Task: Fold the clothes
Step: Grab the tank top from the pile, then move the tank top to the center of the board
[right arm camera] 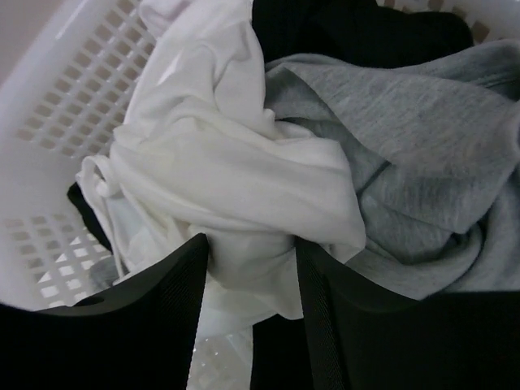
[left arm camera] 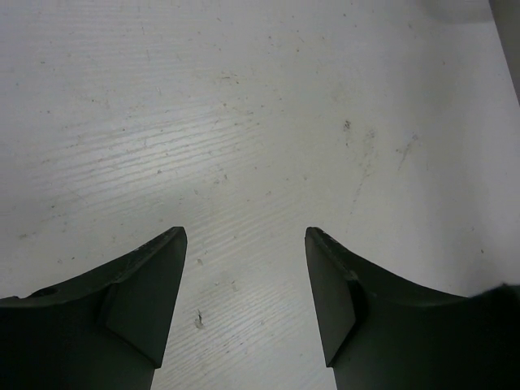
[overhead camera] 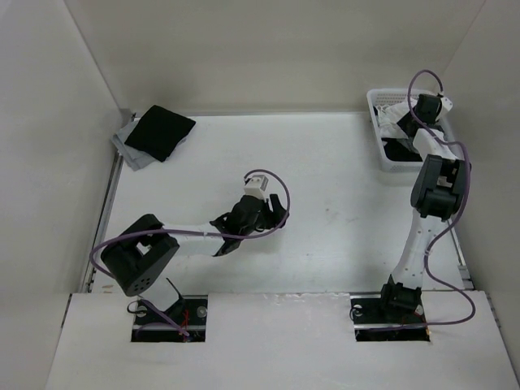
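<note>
Top external view: at the far left corner of the table [overhead camera: 325,162] you had a folded black cloth [overhead camera: 161,132] lying on top of a pale grey cloth [overhead camera: 130,151]. Your left arm reached out over the middle of the table. In the left wrist view your left gripper [left arm camera: 245,236] hung above bare tabletop, its fingers wide apart and holding nothing.

At the far right corner sat a white slatted basket [overhead camera: 375,122], and your right arm stretched forward into it. In the right wrist view your right gripper [right arm camera: 252,244] was down among the laundry with its fingers apart, a fold of the white top [right arm camera: 219,162] lying between them. The white top was crumpled inside the basket, against its left wall. A grey garment [right arm camera: 422,162] lay just to its right, touching it, and a black garment [right arm camera: 357,32] lay at the far side.
</note>
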`<state>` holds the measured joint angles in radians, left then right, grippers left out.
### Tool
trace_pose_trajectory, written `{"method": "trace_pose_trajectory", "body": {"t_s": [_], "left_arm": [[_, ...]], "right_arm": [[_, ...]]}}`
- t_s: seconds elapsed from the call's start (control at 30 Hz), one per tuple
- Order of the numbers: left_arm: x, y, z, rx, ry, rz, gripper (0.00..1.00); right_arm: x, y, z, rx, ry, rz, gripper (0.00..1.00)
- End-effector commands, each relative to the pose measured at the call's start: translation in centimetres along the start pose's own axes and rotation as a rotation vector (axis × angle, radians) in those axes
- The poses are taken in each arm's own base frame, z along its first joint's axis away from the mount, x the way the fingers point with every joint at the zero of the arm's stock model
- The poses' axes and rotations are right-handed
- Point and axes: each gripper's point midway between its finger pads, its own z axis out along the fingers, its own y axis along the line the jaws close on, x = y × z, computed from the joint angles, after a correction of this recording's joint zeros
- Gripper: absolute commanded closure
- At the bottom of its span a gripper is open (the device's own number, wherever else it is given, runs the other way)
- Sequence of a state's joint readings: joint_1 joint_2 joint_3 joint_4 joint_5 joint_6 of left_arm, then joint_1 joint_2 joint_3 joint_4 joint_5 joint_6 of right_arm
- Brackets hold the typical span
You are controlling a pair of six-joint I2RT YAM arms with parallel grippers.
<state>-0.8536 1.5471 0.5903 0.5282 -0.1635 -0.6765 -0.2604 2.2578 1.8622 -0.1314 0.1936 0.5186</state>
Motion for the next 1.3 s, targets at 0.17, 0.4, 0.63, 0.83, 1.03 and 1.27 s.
{"method": "trace_pose_trajectory", "body": {"t_s": [0.17,0.4,0.63,0.83,1.03,1.27], "left_arm": [[-1.6,0.0,0.7,0.026,-0.051,-0.022,0.41],[-2.2,-0.5,0.4,0.046,-0.06,-0.044,0.41],[-6.3,2.2,-2.4,0.001,-0.163,-0.157,0.42],[-10.4,8.1,-7.4,-0.123,-0.302,-0.299,0.42],[-11.4,14.1,-11.6,-0.257,-0.388,-0.395,0.42],[-9.8,13.5,-10.2,-0.263,-0.304,-0.348,0.54]], "right_arm": [[-6.7,4.7,-4.2,-0.149,-0.186,0.066,1.0],[-14.5,12.7,-26.5,-0.493,-0.435,0.124,1.0],[-9.3,17.9,-48.1,-0.908,-0.369,0.125,0.99],[-2.1,18.6,-60.0,-1.223,-0.141,0.188,0.98],[14.5,17.2,-50.0,-1.048,0.211,0.201,0.91],[20.1,15.9,-35.2,-0.777,0.283,0.026,0.55]]}}
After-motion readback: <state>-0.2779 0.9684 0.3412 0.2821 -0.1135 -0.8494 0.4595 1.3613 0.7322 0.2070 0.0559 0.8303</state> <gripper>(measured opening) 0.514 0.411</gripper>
